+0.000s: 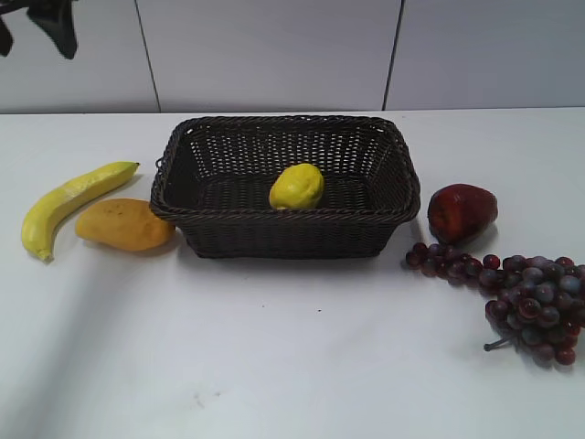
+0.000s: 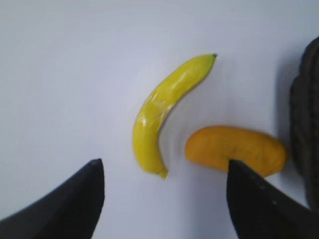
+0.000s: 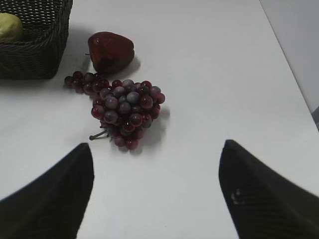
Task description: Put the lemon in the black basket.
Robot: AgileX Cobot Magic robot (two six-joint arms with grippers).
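The left gripper [image 2: 164,199] hangs above the white table [image 1: 274,366] with its two dark fingers [image 2: 75,199] spread wide and nothing between them. Below it lie a long curved yellow banana [image 2: 162,112] and a smooth orange-yellow mango [image 2: 234,149], close together but with a sliver of table showing between them. The right gripper [image 3: 157,194] is likewise spread apart and empty, hovering over bare table with a bunch of dark red-purple grapes [image 3: 124,112] just beyond its fingertips and a deep red apple-like fruit [image 3: 110,51] behind the grapes.

The bright yellow oval lemon [image 1: 296,187] is in neither gripper: it sits inside the large rectangular dark woven wicker basket [image 1: 283,238], toward the front wall and about midway along it. It is well apart from both grippers. Nothing else shows in the basket.

From the right wrist camera only a corner of the basket [image 3: 30,59] and a slice of the lemon [image 3: 10,26] are visible at the left edge. From the left wrist camera the basket [image 2: 305,124] is a blurred dark strip on the right. In the exterior view only the dark fingers of the left gripper show at the top left corner; the right gripper is out of that view.
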